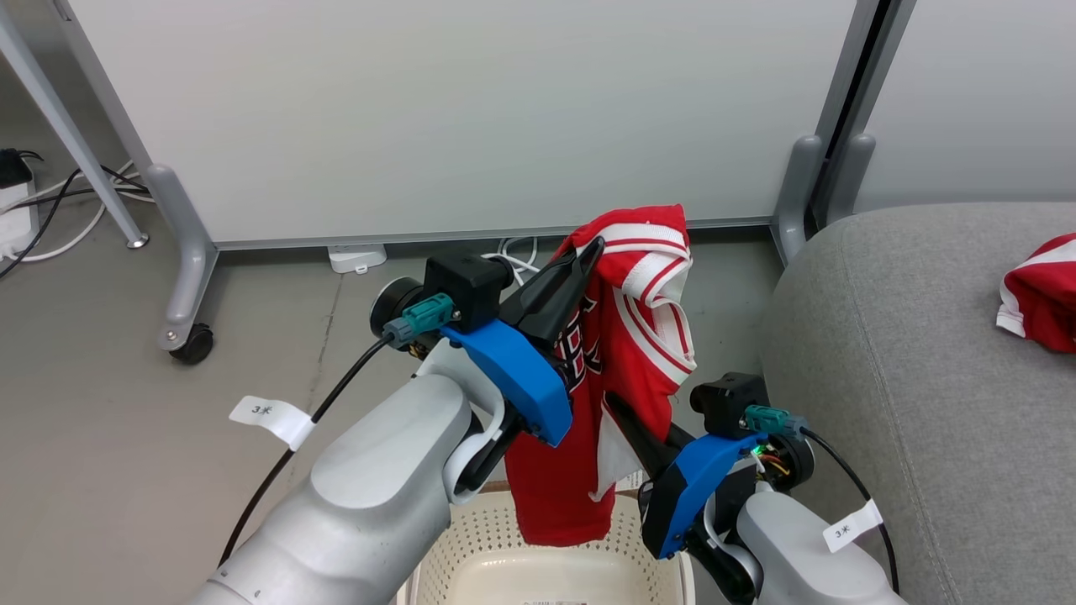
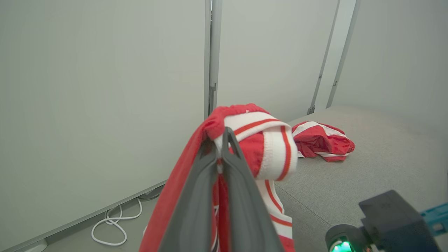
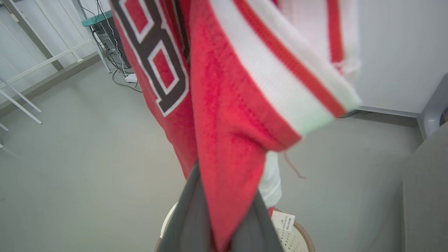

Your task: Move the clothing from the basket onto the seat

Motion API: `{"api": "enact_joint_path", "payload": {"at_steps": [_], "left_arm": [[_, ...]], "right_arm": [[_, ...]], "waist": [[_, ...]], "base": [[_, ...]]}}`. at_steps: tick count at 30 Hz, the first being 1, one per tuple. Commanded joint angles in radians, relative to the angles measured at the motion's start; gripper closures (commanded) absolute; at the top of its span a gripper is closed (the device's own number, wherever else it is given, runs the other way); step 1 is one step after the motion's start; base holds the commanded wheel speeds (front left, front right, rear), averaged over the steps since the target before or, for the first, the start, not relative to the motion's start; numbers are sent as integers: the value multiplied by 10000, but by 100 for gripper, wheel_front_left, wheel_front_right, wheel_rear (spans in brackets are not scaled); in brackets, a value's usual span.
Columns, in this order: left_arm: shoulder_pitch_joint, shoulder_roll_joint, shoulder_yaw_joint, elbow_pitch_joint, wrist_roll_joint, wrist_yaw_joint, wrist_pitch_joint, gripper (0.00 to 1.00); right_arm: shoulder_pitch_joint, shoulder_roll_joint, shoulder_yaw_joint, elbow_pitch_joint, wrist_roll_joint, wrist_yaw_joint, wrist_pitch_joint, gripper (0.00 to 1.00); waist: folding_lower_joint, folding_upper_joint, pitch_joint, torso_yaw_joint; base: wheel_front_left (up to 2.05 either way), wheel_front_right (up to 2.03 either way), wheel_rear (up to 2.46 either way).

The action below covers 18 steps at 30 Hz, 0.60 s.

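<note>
The left end effector (image 1: 590,255) (image 2: 224,141) was clamped narrowly on the jersey (image 1: 635,336) (image 2: 271,148) at its striped white trim, its two dark fingers (image 2: 196,196) pressed together with red fabric pinched between them. The right end effector (image 1: 615,407) (image 3: 224,220) gripped the same jersey (image 3: 224,122) lower down, its jaws also drawn in on a fold of the cloth. Between the two grips the garment hung in the air, with black-and-white lettering on its front. Its lower hem dangled over the open mouth of the basket (image 1: 466,546) (image 3: 301,238); whether the hem touched the basket could not be told. The basket stood on the floor (image 1: 126,395), near the rounded left edge of the seat (image 1: 916,395) (image 2: 378,164). A second garment (image 1: 1042,294) (image 2: 322,141), red with white stripes, lay crumpled on the seat's top, well in from that edge. Behind stood a pale partition panel (image 1: 462,109), with a white cable (image 1: 519,250) (image 2: 112,224) on the floor at its foot.
</note>
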Motion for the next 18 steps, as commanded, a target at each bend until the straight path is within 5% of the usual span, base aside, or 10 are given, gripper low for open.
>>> {"api": "enact_joint_path", "payload": {"at_steps": [1, 2, 3, 4, 5, 6, 18], "left_arm": [[99, 46, 67, 57, -32, -25, -66, 100], [111, 49, 101, 94, -46, -21, -66, 100], [159, 46, 113, 143, -96, -19, -64, 80], [221, 42, 77, 178, -131, -19, -20, 52], [261, 58, 45, 197, -163, -20, -6, 9], [284, 88, 34, 206, -187, -20, -11, 0], [1670, 727, 894, -349, 34, 60, -58, 0]], "right_arm": [[-187, -19, 72, 75, 65, 1, -93, 100], [-210, -19, 98, 84, 82, 1, -110, 100], [-233, -19, 127, 89, 88, 1, -109, 100], [-255, -19, 150, 94, 89, 3, -134, 100], [-275, -19, 170, 105, 80, 1, -158, 100], [-280, -19, 177, 113, 80, 1, -182, 100], [-338, -19, 83, 187, -124, 1, -343, 100]], "waist": [[0, 0, 2, -31], [0, 0, 5, -50], [0, 0, 6, -71], [0, 0, 4, -95], [0, 0, 1, -119], [0, 0, 2, -139], [0, 0, -42, -344]], "base": [[0, 0, 0], [0, 0, 0], [0, 0, 0], [0, 0, 0], [0, 0, 0], [0, 0, 0], [0, 0, 0]]}}
